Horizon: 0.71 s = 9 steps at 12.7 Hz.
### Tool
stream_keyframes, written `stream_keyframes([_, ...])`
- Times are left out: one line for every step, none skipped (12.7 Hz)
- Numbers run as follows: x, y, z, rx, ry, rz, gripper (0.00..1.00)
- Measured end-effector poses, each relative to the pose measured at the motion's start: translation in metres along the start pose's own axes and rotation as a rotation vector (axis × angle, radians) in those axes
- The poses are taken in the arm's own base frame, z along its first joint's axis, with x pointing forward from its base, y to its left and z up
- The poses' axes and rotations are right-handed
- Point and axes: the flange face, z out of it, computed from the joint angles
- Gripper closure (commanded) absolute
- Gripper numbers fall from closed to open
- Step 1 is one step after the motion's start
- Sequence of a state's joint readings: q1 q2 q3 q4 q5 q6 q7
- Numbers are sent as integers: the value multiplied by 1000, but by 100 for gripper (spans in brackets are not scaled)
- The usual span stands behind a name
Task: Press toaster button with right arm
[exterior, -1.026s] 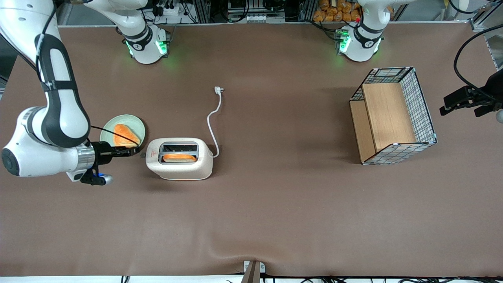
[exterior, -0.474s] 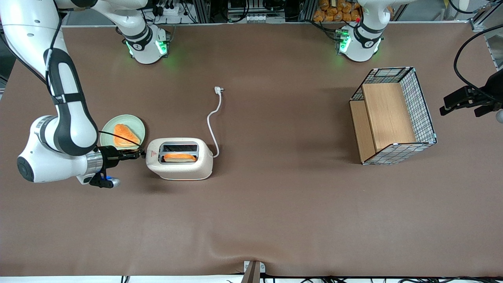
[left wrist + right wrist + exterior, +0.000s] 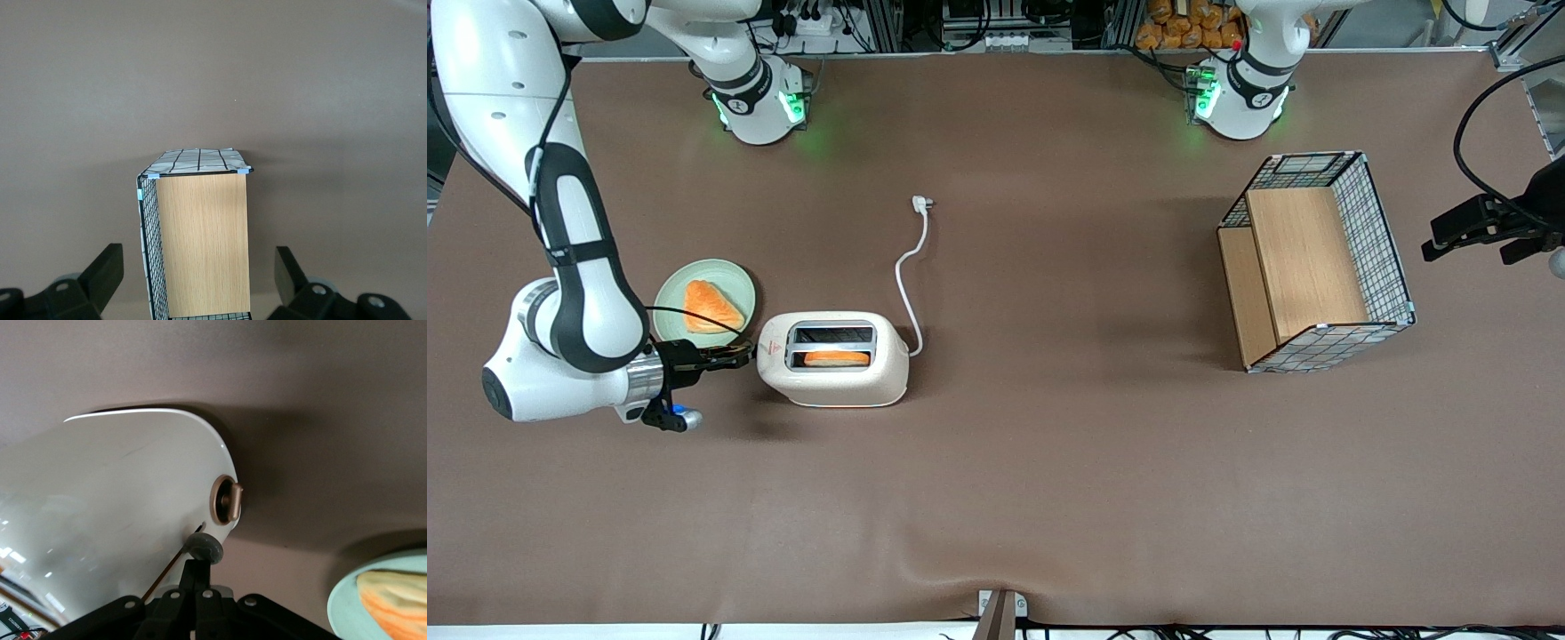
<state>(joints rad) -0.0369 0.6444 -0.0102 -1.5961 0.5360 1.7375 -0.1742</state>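
The cream-white toaster stands mid-table with an orange slice low in the slot nearer the front camera. The right arm reaches in level from the working arm's end. Its slim black gripper is at the toaster's short end. In the right wrist view the gripper is shut, fingers pressed together, with their tips against the small grey button on the toaster's end. A bronze round dial sits just beside the button. In the front view the gripper hides the button.
A pale green plate with an orange slice lies beside the gripper, farther from the front camera. The toaster's white cord runs to a plug. A wire basket with wooden shelves stands toward the parked arm's end.
The right arm has moved down, bringing the gripper lower at the toaster's end. The slice in the slot now sits lower.
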Motion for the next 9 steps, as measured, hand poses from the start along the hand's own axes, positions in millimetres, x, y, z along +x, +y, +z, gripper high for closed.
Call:
stream_keyframes([2, 2, 3, 1, 0, 0, 100])
stream_keyframes([3, 4, 5, 2, 1, -1, 100])
stream_keyframes([4, 6, 5, 3, 2, -2, 100])
stream_keyframes([4, 7, 5, 4, 2, -3, 100])
stream_keyframes([4, 9, 5, 5, 3, -3, 100])
stream_keyframes([4, 10, 5, 7, 3, -3, 100])
stream_keyframes([4, 10, 5, 8, 3, -3, 100])
stream_keyframes([4, 9, 5, 10, 2, -4, 100])
stream_keyframes([4, 8, 5, 11, 2, -7, 100])
